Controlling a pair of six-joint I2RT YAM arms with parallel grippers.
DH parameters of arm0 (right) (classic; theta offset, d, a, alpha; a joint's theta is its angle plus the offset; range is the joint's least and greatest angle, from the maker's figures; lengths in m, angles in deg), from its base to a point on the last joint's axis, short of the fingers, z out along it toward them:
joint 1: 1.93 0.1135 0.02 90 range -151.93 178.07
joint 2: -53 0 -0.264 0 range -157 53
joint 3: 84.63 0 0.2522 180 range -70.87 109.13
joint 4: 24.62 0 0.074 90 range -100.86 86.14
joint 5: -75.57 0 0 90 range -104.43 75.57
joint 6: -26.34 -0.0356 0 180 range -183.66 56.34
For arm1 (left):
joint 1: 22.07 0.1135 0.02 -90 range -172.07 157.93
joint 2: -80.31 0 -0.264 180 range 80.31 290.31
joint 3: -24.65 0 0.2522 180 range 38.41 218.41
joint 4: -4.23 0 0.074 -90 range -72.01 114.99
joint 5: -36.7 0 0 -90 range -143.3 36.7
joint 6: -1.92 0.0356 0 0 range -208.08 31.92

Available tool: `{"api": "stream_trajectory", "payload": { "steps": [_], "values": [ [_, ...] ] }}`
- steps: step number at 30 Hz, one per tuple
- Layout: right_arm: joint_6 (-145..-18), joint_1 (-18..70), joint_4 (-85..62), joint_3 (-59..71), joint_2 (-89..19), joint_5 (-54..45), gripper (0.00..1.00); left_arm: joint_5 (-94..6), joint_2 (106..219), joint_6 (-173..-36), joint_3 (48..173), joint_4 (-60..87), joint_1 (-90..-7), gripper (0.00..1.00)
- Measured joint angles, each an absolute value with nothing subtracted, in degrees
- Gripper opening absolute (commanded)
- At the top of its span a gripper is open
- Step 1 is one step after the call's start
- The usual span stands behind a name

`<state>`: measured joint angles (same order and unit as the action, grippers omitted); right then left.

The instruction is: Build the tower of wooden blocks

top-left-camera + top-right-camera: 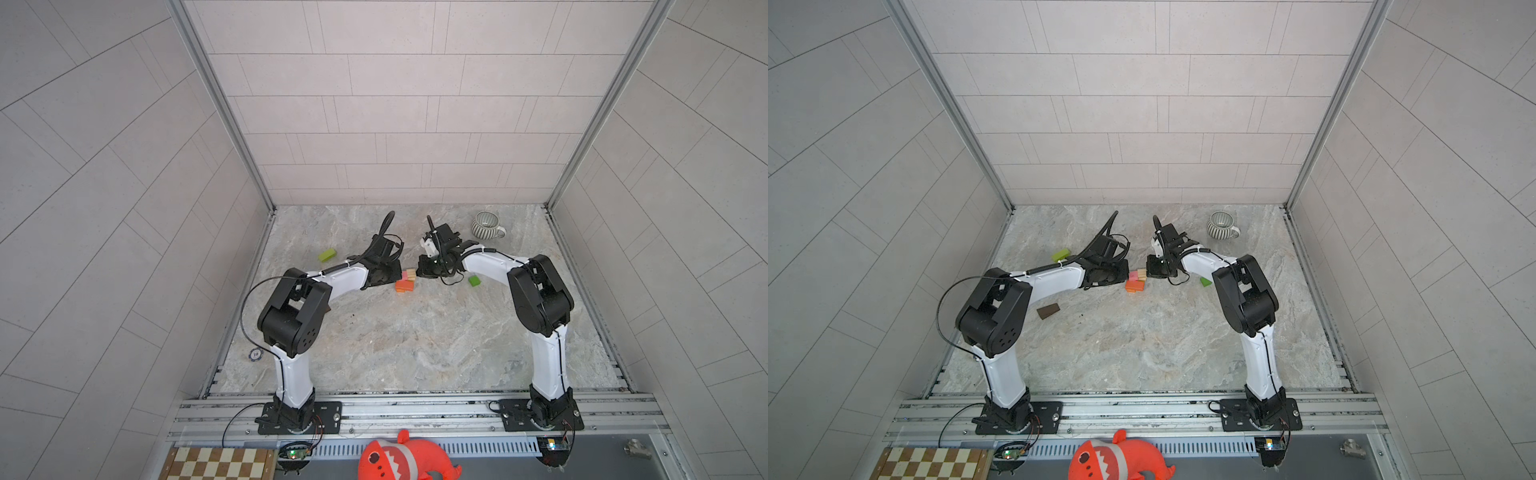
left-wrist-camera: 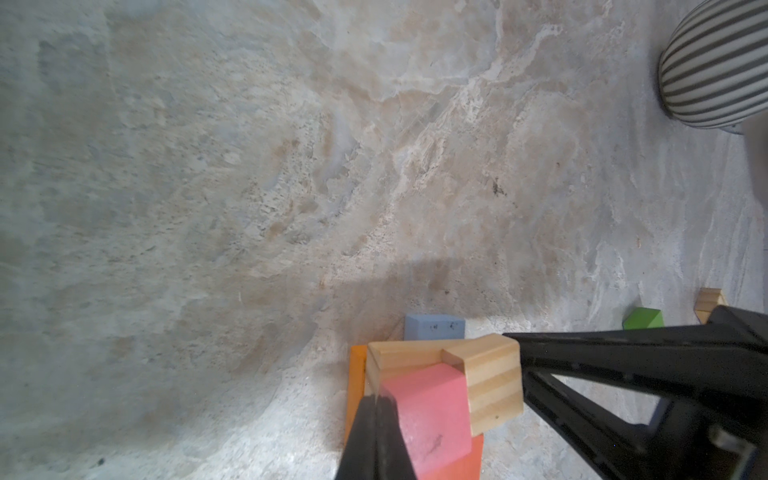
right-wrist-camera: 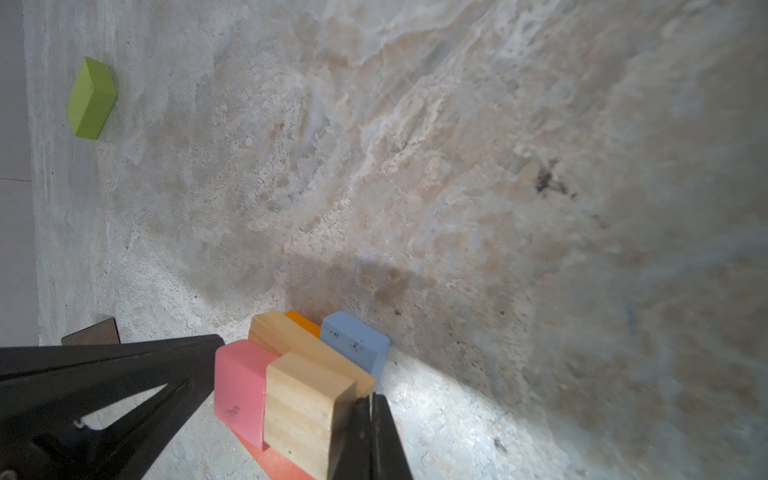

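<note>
Pink block (image 2: 432, 411) and tan block (image 2: 492, 374) sit on orange blocks (image 1: 404, 286) in the middle of the worktop (image 1: 415, 353). Left end effector (image 2: 376, 409) and right end effector (image 3: 370, 405), both closed and empty, flank them; an uneven nudge could shove the top pieces off.

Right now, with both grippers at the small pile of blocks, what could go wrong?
1. The shut left gripper and the shut right gripper sit against the pink block and the tan block from opposite sides. An uneven push may slide these two off the orange block beneath.
2. The blue block lies close behind them, so a sliding block could knock it.
</note>
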<state>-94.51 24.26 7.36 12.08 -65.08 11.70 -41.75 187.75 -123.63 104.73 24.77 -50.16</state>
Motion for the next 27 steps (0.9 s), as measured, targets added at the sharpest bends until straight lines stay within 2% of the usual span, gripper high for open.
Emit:
{"api": "stream_trajectory", "payload": {
  "steps": [27],
  "values": [
    [-93.61,24.39,9.52,11.67,-64.52,10.8,0.0,-41.79,188.8,-123.61,106.66,25.56,-50.16,0.0]
  ]
}}
